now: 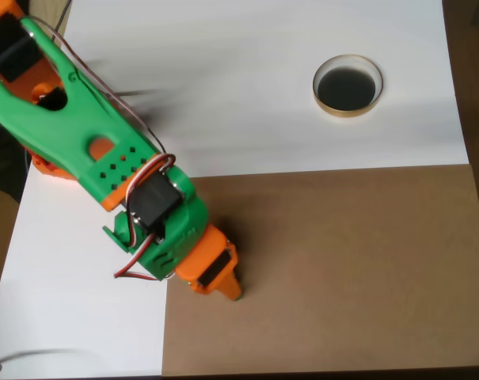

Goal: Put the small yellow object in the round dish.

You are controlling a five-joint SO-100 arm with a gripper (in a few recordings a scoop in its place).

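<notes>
In the overhead view we saw the green and orange arm (96,150) reaching in from the upper left corner and slanting down toward the middle of the picture, with red, white and black wires looping beside a black servo near its wrist. Its gripper (227,286) was orange and pointed down and to the right, its tip over the brown board (342,269) close to that board's left edge. From above the fingers overlapped into a single orange point, so we could not tell whether they were apart or together, nor whether anything sat between them. The round dish (348,85) stood on the white surface (223,87) toward the upper right, well apart from the gripper, showing its pale tan rim and its dark, glossy inside; we could make out nothing lying within it. The brown board covered the lower right part of the table, and the white surface ran along the top and down the left side. We could not pick out the small yellow object anywhere.
</notes>
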